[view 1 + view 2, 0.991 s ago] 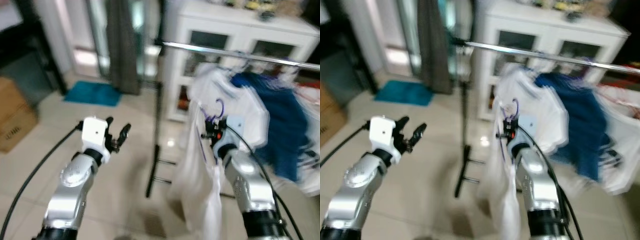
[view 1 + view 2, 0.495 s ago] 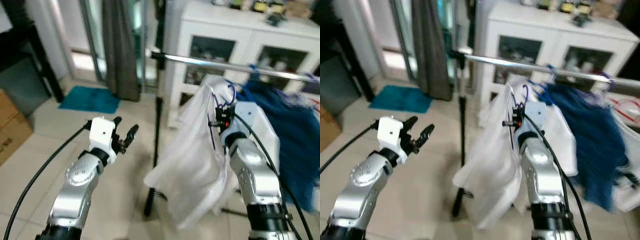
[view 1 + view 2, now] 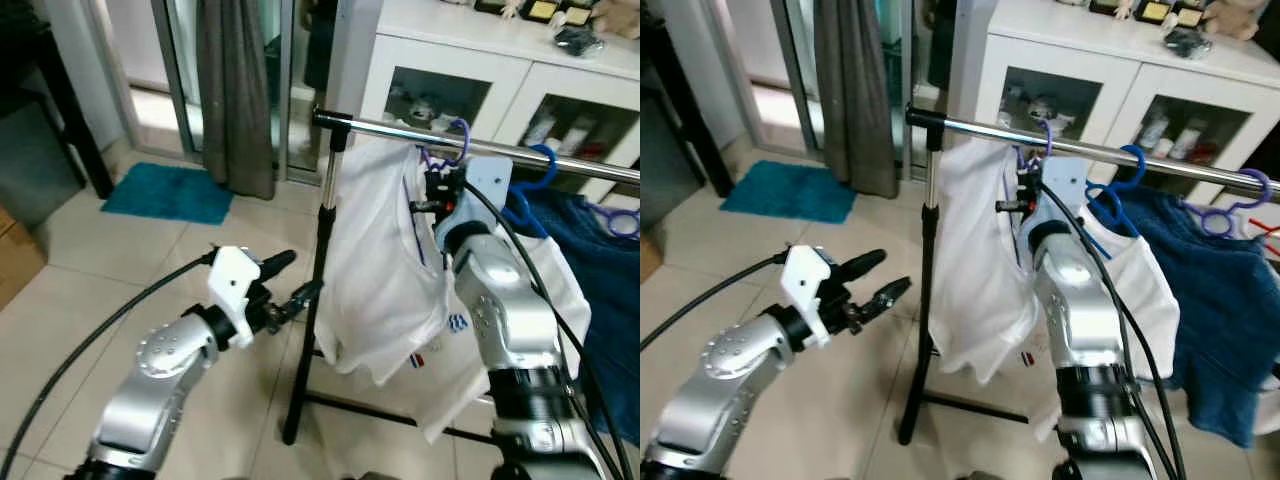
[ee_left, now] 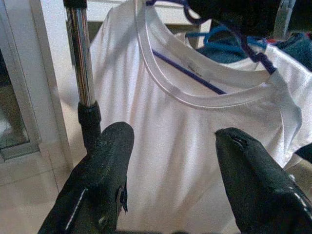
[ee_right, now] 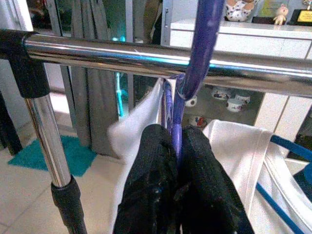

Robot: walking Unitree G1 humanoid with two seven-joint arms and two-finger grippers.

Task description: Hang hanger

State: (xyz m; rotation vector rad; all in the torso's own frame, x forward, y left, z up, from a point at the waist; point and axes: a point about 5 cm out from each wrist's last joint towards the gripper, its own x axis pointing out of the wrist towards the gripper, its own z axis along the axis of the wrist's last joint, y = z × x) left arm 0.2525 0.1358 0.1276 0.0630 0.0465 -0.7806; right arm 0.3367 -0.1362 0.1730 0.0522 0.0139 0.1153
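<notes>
The right tool (image 5: 174, 146) is clenched on the stem of the purple hanger (image 5: 202, 44), just under the chrome rail (image 5: 146, 53), and the hanger's hook curves up and over that rail in the upper middle of the right wrist view. In the left eye view the same hook sits on the rail at upper centre, near the rail's black-capped left end, with the right arm rising from the lower right of the frame to meet it. A white T-shirt (image 3: 375, 270) hangs on the hanger and drapes down beside the rack's upright pole (image 3: 305, 330). Further right along the rail hang a blue hanger (image 3: 528, 185) and a dark blue garment (image 3: 600, 290). The left tool (image 3: 290, 280) is released, its two black fingers (image 4: 105, 165) spread apart in mid-frame, pointing toward the pole and shirt but touching neither. Behind the rack stands a white cabinet (image 3: 480, 70) with glass doors; a grey curtain (image 3: 235, 90) hangs at upper left, and a teal mat (image 3: 165, 192) lies on the tiled floor (image 3: 90, 270) at left
</notes>
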